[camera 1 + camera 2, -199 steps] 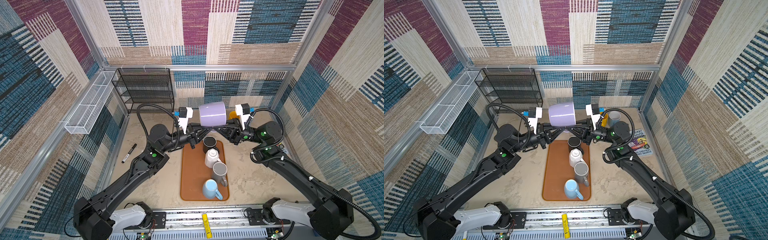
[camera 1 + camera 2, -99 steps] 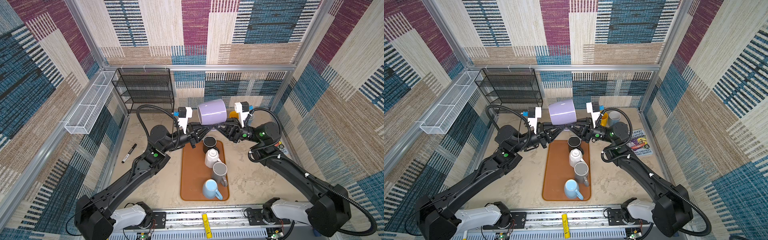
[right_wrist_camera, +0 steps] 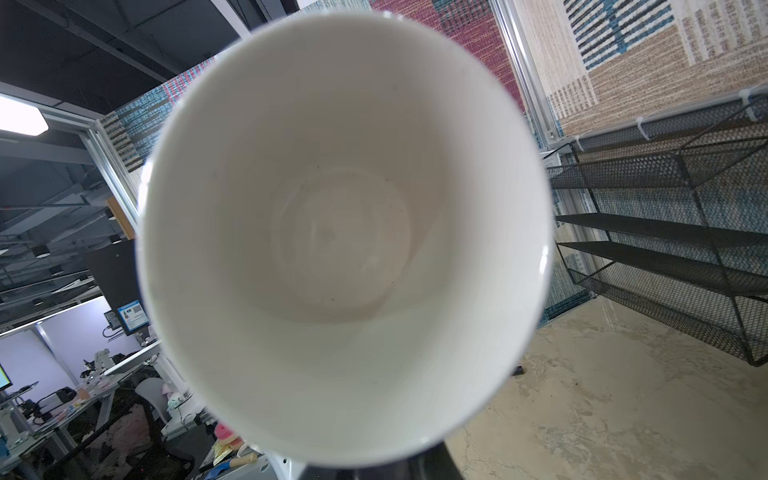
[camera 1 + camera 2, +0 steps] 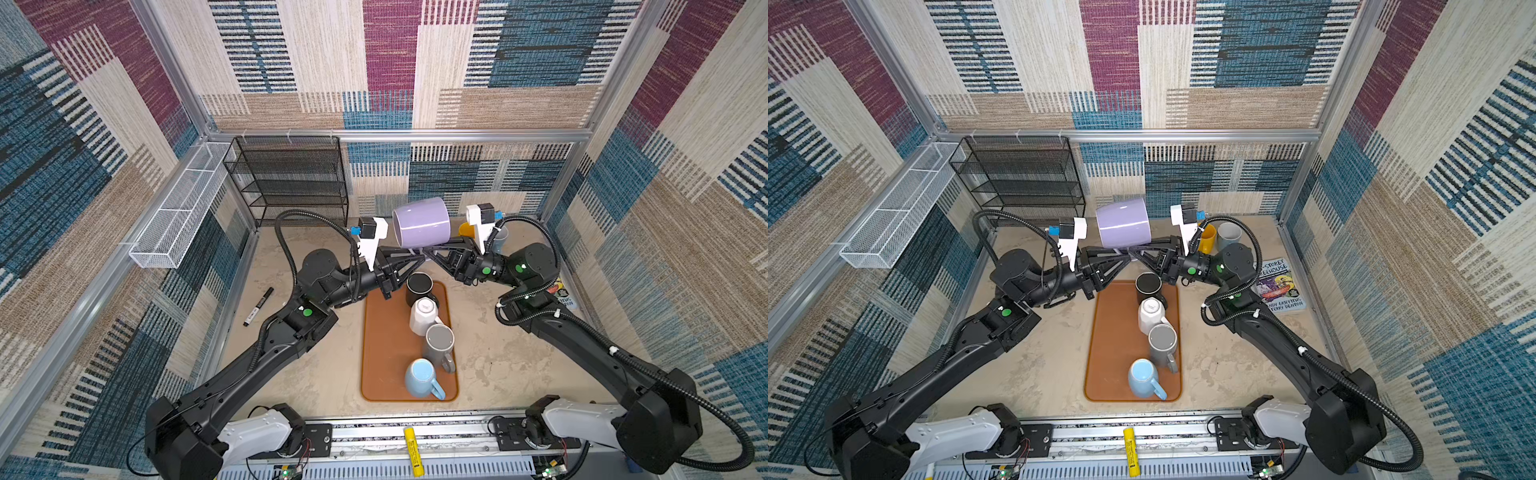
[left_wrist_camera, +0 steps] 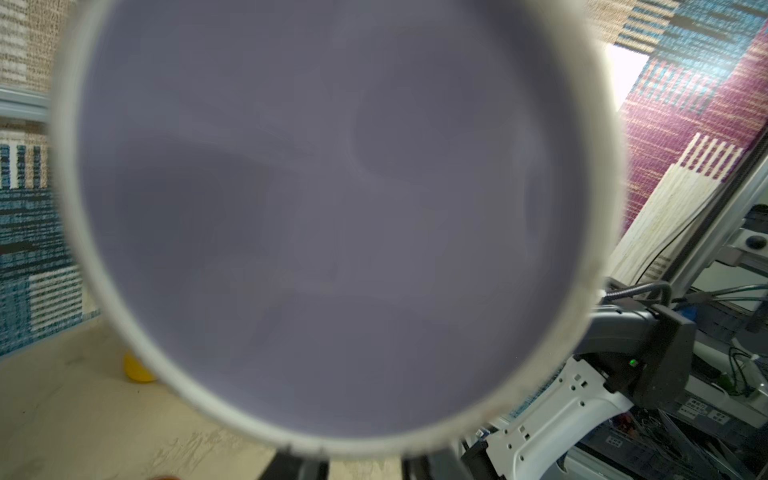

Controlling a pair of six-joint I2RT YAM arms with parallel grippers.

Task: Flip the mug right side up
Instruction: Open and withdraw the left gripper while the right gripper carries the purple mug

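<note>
The only legible print is on the cover of a book (image 4: pixel 1277 286) lying by the right edge of the counter (image 4: pixel 1227 368), where "-STOREY", "EEHOUSE", "GRIFFITHS" and "TERRY DENTON" can be made out in a top view.

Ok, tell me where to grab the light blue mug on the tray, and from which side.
Take the light blue mug by its handle. It juts toward the tray's near right corner, clear of the grey mug behind it, so come from the near right, probably pinching across the loop.
</note>
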